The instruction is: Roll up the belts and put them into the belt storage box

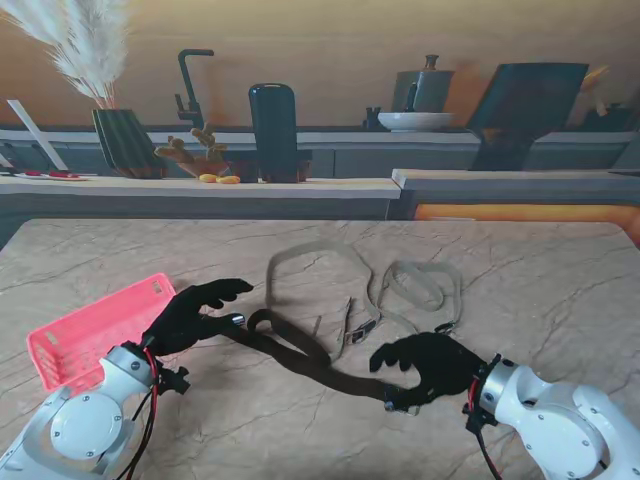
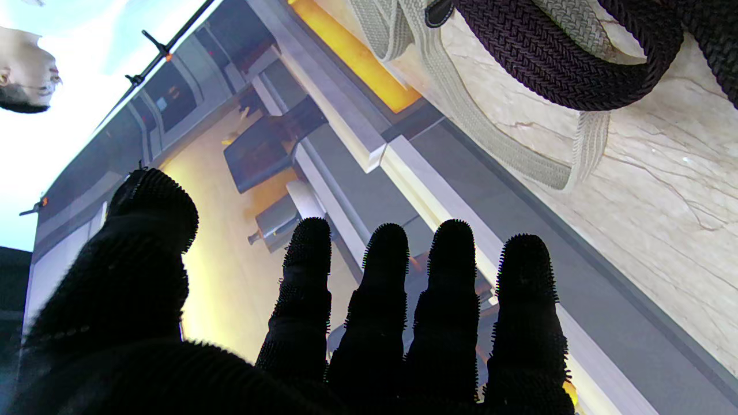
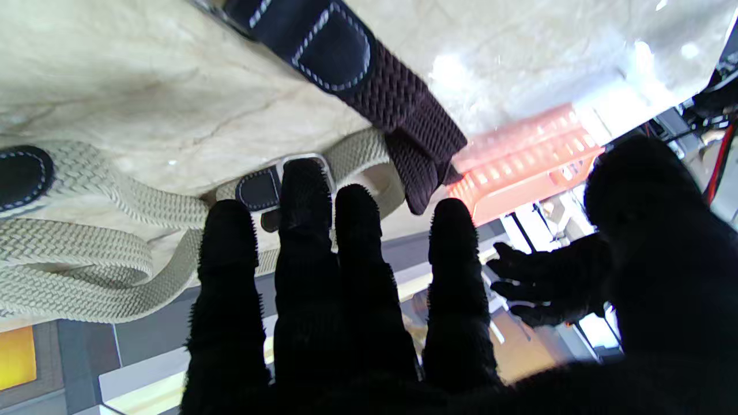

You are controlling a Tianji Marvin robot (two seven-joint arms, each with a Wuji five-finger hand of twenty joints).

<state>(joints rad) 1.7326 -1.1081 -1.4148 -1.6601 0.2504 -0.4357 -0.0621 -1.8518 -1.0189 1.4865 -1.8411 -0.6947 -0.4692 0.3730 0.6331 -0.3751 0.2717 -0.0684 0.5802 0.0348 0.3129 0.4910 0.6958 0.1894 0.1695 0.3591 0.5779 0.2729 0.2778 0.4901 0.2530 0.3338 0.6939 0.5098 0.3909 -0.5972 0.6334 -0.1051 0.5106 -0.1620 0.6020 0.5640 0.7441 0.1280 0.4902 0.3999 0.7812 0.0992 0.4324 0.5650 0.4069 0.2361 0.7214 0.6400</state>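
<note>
Landmark: the pink slotted plastic storage box (image 1: 95, 335), standing upright at the left edge of the beige marbled bench (image 1: 560, 290). No belt can be seen in it.

The dark brown woven belt (image 1: 300, 357) lies unrolled on the bench to the right of the box, running from beside the left hand toward the right hand. The beige woven belt (image 1: 375, 285) lies in loose loops farther right and farther from the robot, also unrolled.

Left hand (image 1: 195, 312): just right of the box, fingers spread, holding nothing; the brown belt's near end lies beside its fingertips.

Right hand (image 1: 425, 365): well right of the box, over the brown belt's other end, fingers extended. Contact with the belt cannot be told; no closed grasp shows.

Progress, judged: nothing rolled, nothing stowed. Both belts remain to do.
</note>
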